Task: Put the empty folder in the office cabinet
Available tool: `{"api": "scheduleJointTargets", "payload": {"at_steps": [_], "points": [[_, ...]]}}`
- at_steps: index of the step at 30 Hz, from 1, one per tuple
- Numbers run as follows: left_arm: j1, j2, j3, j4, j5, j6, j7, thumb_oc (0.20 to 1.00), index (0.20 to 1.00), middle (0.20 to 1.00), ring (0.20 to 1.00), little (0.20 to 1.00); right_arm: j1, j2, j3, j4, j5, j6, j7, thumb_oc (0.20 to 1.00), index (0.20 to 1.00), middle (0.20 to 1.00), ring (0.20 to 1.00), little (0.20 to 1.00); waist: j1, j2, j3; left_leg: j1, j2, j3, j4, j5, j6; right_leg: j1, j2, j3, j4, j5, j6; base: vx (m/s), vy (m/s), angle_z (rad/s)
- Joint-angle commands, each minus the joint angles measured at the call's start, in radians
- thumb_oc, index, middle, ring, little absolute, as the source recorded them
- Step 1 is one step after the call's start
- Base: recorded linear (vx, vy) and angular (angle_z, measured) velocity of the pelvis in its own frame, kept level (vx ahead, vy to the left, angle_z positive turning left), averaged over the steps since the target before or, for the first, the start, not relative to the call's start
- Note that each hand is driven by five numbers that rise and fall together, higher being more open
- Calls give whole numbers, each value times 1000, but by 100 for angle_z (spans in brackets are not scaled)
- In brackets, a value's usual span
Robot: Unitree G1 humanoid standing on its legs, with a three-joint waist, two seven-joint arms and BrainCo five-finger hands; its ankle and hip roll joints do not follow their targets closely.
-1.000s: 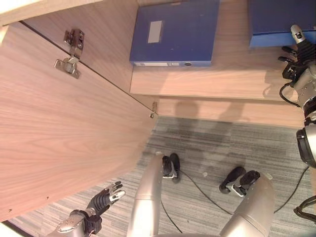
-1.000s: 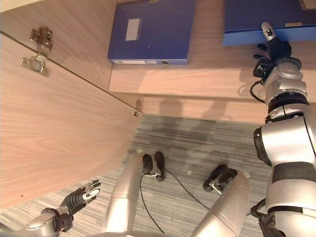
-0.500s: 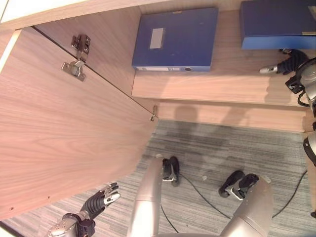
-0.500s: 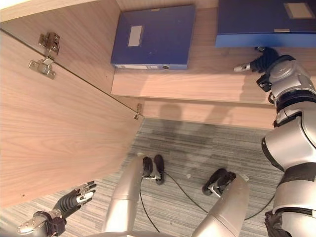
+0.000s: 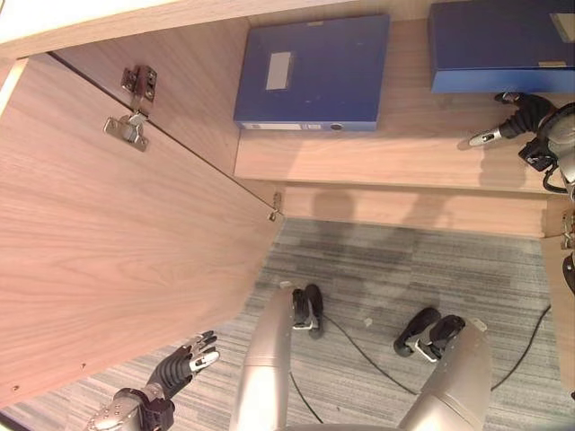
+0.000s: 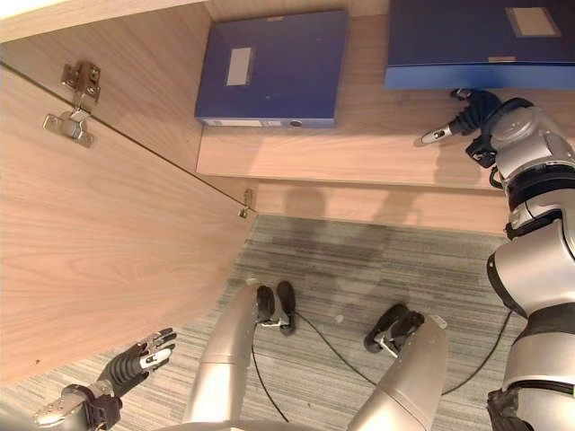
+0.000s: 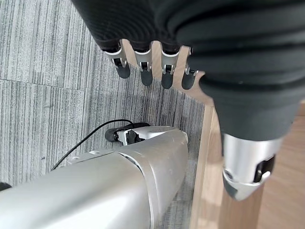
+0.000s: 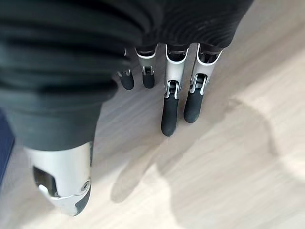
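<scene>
Two blue box folders lie flat on the wooden cabinet shelf (image 5: 386,157): one at the left (image 5: 310,72) with a white label, one at the right (image 5: 499,45). My right hand (image 5: 519,115) hovers over the bare shelf just in front of the right folder, apart from it, fingers (image 8: 170,107) straight and holding nothing. A sliver of blue folder (image 8: 4,143) shows beside it in the right wrist view. My left hand (image 5: 184,366) hangs low by the open door, fingers (image 7: 143,67) straight and empty.
The cabinet door (image 5: 108,251) stands swung open on the left, its metal hinge (image 5: 130,108) near the top. Below the shelf's front edge lies grey striped carpet (image 5: 377,260). Bare shelf runs between and in front of the two folders.
My right hand has come off the right folder's front edge and turned to point left across the shelf. The folder lies slightly further left. The left hand has barely moved.
</scene>
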Motion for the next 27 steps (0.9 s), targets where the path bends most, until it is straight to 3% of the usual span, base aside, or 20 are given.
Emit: {"api": "scheduleJointTargets", "payload": {"at_steps": [1,2,4,8,13,17,27], "points": [[-45,-56,97,-60,75,-9,23,1000,1000,1000,1000,1000,177,54,171,-122,-218,64,259,1000,1000,1000,1000,1000,24,8,122,0,27,-26,-97,25,-41,60,-15,11,-118,13,42,-4,0,-6],[-44,-59,98,-62,77,-8,23,1000,1000,1000,1000,1000,177,50,171,-130,-220,69,263,1000,1000,1000,1000,1000,23,9,123,0,27,-26,-97,25,-41,59,-15,12,-118,13,41,-4,6,-8],[-60,-86,118,-78,107,-2,32,1000,1000,1000,1000,1000,190,4,192,-379,-246,76,294,1000,1000,1000,1000,1000,8,-4,135,-2,32,-27,-97,24,-45,61,-12,8,-123,18,43,-5,10,-12],[-84,-94,110,-100,108,11,26,1000,1000,1000,1000,1000,193,-89,204,-633,-214,100,350,1000,1000,1000,1000,1000,-8,-14,151,-1,37,-28,-117,34,-52,65,-11,-1,-145,39,50,-11,7,-8],[-102,-73,91,-126,97,11,12,1000,1000,1000,1000,1000,184,-166,236,-796,-134,108,386,1000,1000,1000,1000,1000,-14,-26,159,11,39,-23,-168,57,-61,79,-9,-20,-191,71,64,-9,1,-1],[-135,-65,72,-122,93,9,14,1000,1000,1000,1000,1000,178,-159,246,-779,-116,127,378,1000,1000,1000,1000,1000,-19,-31,165,35,42,-14,-209,76,-69,106,3,-43,-241,103,76,-44,7,-10],[-222,-30,24,-134,70,-22,19,1000,1000,1000,1000,1000,170,7,252,-604,-150,116,339,1000,1000,1000,1000,1000,-10,-45,209,282,55,40,-519,197,-104,346,80,-172,-580,298,145,-83,-4,-13]]}}
